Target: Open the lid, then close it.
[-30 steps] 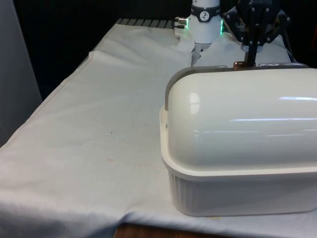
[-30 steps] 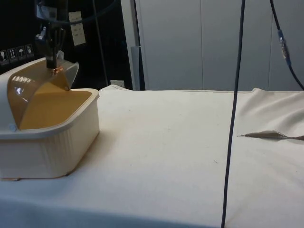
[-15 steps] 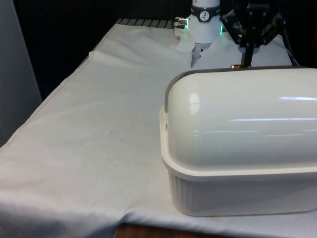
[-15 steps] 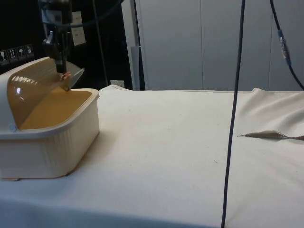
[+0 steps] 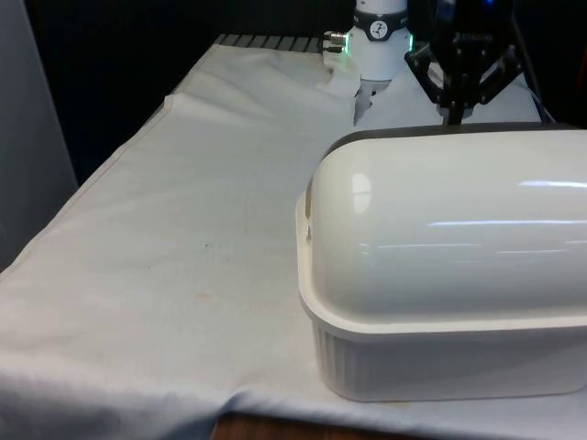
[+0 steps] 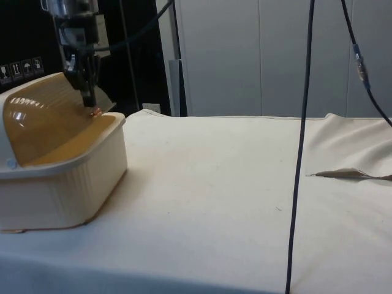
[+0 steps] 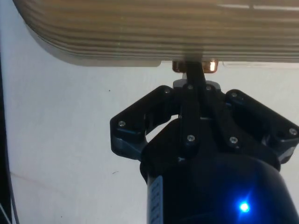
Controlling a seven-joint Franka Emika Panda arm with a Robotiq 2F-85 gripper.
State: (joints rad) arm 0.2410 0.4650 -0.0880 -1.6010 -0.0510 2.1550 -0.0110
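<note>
though nearly down, ribbed amber roll-top lid (image 6: 49,119) in tool (image 7: 195,70)

A bread box (image 5: 440,367) is set on the table (image 5: 183,238) at the near edge, towards the front view's right, with its back turned to that camera. The rest of the cloth to the front view's left is taken up by nothing else that can be made out. The lid (image 6: 49,119) is seated on top of the box, curved over it and lowered nearly to the box's rim on the side facing the robot. The gripper (image 6: 90,101) is placed above and behind the box in the front view, with its tips at the handle (image 7: 194,66) on the lid's lower edge. In the side view a cable (image 6: 300,153) is hung in front of the table.
</note>
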